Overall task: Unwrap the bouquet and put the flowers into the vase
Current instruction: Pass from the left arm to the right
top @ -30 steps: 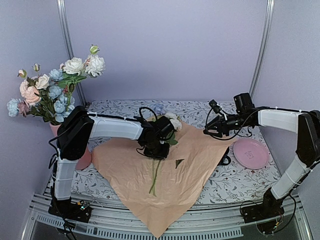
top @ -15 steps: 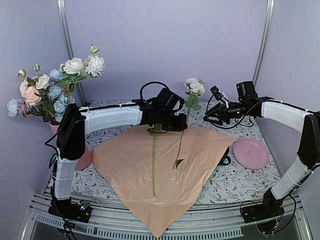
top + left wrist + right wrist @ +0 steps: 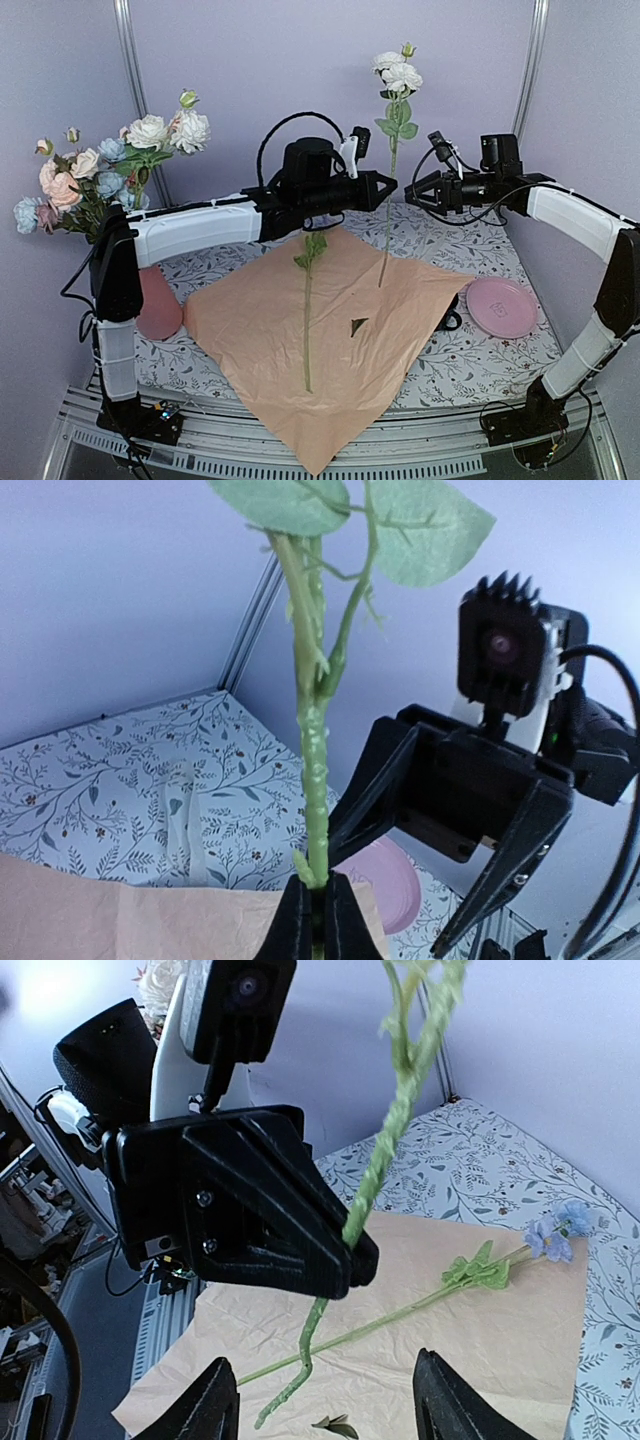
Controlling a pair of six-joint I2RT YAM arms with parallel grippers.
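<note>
The left gripper is pinching a cream-white, green-stemmed flower upright above crinkled peach-orange paper (another stem is lying there); the right gripper is gaping empty alongside; the tall matte pink vase is standing far left.

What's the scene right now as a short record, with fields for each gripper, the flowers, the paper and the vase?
Left gripper: shut on the stem of a long-stemmed cream-white flower, held upright in the air
Right gripper: open, facing that stem, holding nothing
Crinkled peach wrapping paper: spread flat, one green-stemmed blue flower lying on it
Tall matte pink vase: far left, holding several blooms
</note>
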